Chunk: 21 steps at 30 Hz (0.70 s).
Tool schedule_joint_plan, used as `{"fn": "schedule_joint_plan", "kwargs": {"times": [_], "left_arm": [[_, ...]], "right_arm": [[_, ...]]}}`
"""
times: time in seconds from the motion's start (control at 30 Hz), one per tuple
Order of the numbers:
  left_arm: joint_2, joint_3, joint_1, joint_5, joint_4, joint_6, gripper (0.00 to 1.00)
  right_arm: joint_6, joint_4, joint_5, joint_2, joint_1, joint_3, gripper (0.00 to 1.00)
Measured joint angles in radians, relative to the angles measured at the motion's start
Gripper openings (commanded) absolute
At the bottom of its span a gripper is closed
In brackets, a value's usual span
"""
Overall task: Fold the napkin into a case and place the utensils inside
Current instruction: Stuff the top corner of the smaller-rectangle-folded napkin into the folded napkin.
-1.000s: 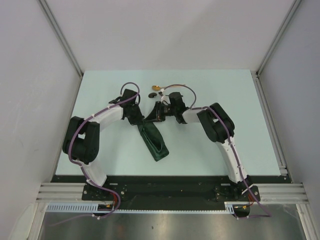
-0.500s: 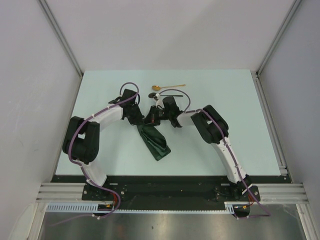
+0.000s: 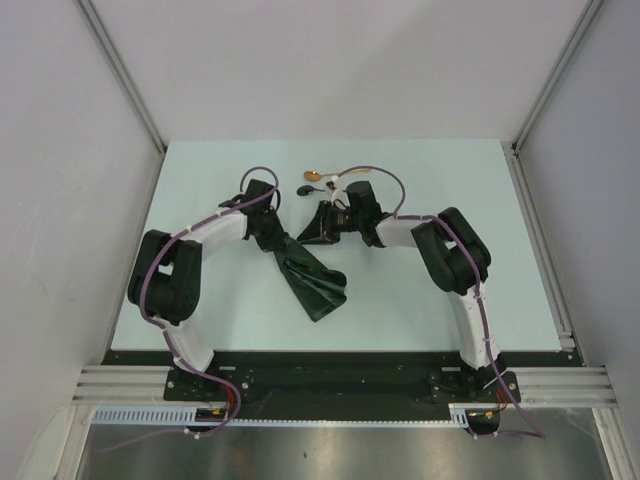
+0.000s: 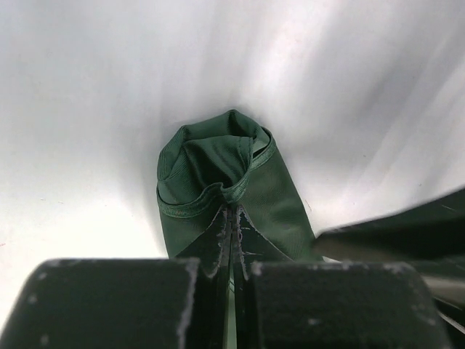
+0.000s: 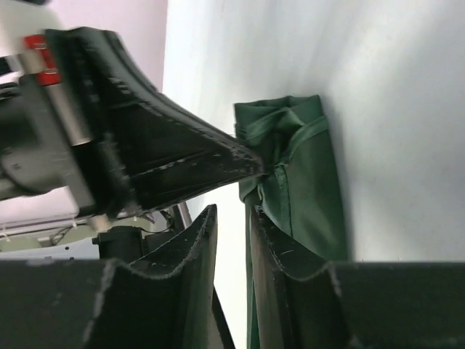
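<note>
My left arm is reaching forward, elbow bowed outward. My left hand (image 4: 231, 222) is pinching the far end of the napkin (image 3: 315, 285), fingers pressed together on the cloth. My right arm is bending inward, and its hand (image 5: 231, 218) is hovering slightly spread just beside that end. The napkin is lying folded on the desk (image 3: 450, 200), near the gold spoon (image 3: 313, 176) and the black spoon (image 3: 304, 189).

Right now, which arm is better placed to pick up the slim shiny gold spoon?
Right. The left hand is clamped on the dark green folded cloth napkin, so it is busy; the right hand is open and empty, nearer the slim shiny gold spoon.
</note>
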<state>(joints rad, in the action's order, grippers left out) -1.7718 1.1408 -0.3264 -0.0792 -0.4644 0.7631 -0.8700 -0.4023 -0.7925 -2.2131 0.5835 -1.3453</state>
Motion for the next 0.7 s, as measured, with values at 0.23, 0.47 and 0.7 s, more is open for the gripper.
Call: {"fn": "schedule_joint_plan", "kwargs": {"times": [0.23, 0.47, 0.7], "left_arm": [[0.000, 0.000, 0.000, -0.001, 0.000, 0.000, 0.00], [0.002, -0.008, 0.000, -0.003, 0.009, 0.000, 0.00], [0.005, -0.019, 0.000, -0.004, 0.016, 0.000, 0.00]], "right_arm": [[0.075, 0.057, -0.002, 0.029, -0.009, 0.006, 0.14], [0.075, 0.059, 0.002, -0.051, 0.027, -0.020, 0.08], [0.042, 0.058, 0.054, -0.098, 0.077, -0.047, 0.05]]}}
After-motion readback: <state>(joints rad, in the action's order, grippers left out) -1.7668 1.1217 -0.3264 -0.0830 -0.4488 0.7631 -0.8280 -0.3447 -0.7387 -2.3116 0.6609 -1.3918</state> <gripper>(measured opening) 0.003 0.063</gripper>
